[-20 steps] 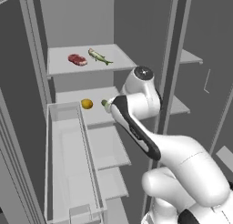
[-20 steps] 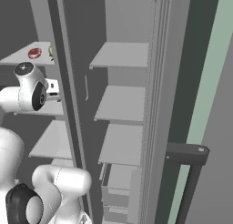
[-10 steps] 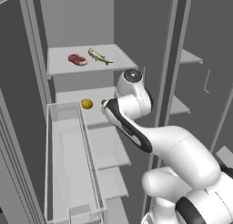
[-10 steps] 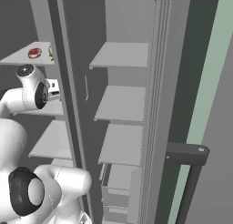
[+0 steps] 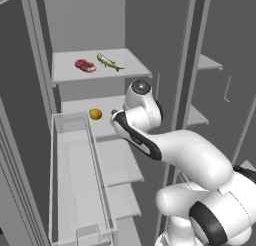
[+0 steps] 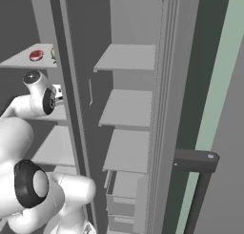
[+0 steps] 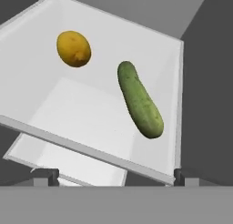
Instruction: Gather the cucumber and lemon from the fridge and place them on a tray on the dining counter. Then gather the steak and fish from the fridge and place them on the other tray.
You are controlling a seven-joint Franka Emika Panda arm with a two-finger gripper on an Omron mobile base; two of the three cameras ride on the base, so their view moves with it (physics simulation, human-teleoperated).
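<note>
A green cucumber (image 7: 139,99) lies on the white middle fridge shelf (image 7: 86,114), with the yellow lemon (image 7: 73,48) beyond it to the left in the hand view. My gripper (image 7: 116,177) is open, its two dark fingertips (image 7: 46,175) wide apart, just short of the shelf's front edge and above it, empty. In the left base view the lemon (image 5: 95,114) sits just left of my hand (image 5: 116,116), which hides most of the cucumber. On the upper shelf (image 5: 65,72) lie the red steak (image 5: 85,65) and the fish (image 5: 110,62); the steak (image 6: 36,55) is also in the right base view.
The open left fridge door carries a deep white bin (image 5: 75,165) close beside my arm. The centre post (image 6: 71,100) of the fridge and the right compartment's shelves (image 6: 126,57) stand to the right. A dark bar handle (image 6: 195,159) juts out at the right.
My wrist has moved a little to the left and deeper into the fridge, toward the middle shelf. The jaws stayed open. The food has not moved.
</note>
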